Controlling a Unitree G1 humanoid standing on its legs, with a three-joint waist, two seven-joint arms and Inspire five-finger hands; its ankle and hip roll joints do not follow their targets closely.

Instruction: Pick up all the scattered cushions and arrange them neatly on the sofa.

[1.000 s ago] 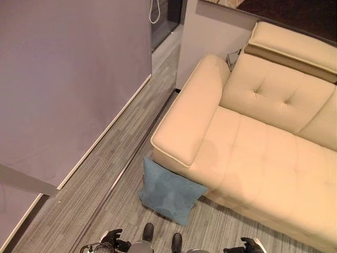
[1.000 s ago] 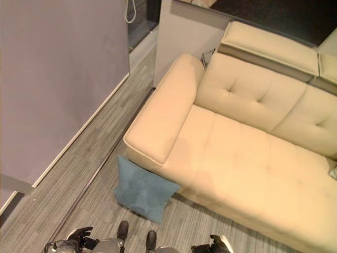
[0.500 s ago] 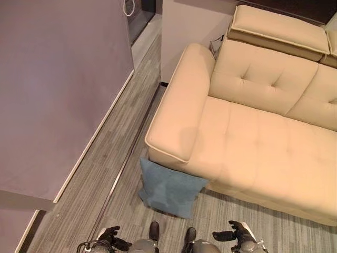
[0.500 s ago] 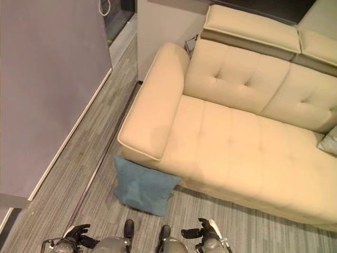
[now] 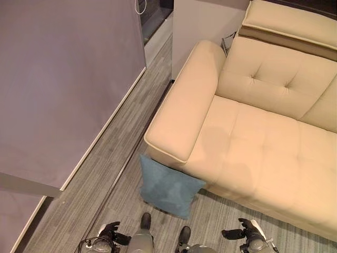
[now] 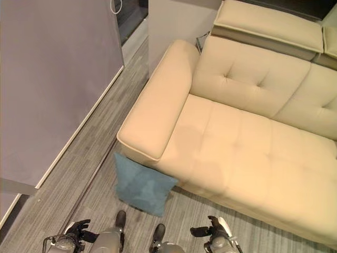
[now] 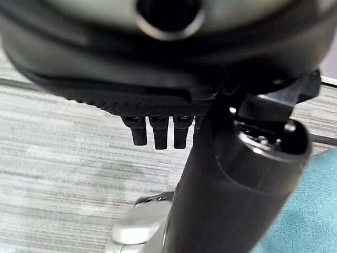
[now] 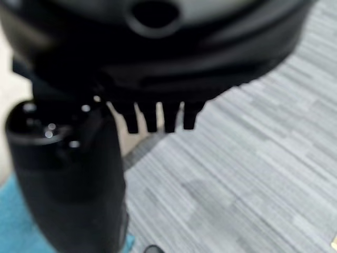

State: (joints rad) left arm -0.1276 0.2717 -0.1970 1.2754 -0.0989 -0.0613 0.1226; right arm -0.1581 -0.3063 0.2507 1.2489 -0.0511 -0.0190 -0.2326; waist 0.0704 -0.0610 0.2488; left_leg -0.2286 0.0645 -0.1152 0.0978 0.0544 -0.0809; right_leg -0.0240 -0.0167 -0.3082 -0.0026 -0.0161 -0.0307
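Observation:
A blue cushion [image 5: 169,186] lies on the floor, leaning against the front corner of the cream sofa [image 5: 247,142] below its armrest [image 5: 184,110]. A corner of the cushion [image 7: 310,211] also shows in the left wrist view. My left hand [image 5: 108,233] hangs low at the bottom edge, left of the cushion, fingers relaxed and holding nothing. My right hand [image 5: 243,233] hangs at the bottom right, in front of the sofa seat, also open and holding nothing. Both hands are apart from the cushion.
A grey wall [image 5: 63,89] with a white skirting runs along the left. A narrow strip of grey plank floor [image 5: 105,174] lies between it and the sofa. A doorway [image 5: 155,16] opens at the far end.
The camera has shifted, so the whole scene sits differently in the picture. The cushion stays by the sofa corner. Both hands remain low with nothing in them.

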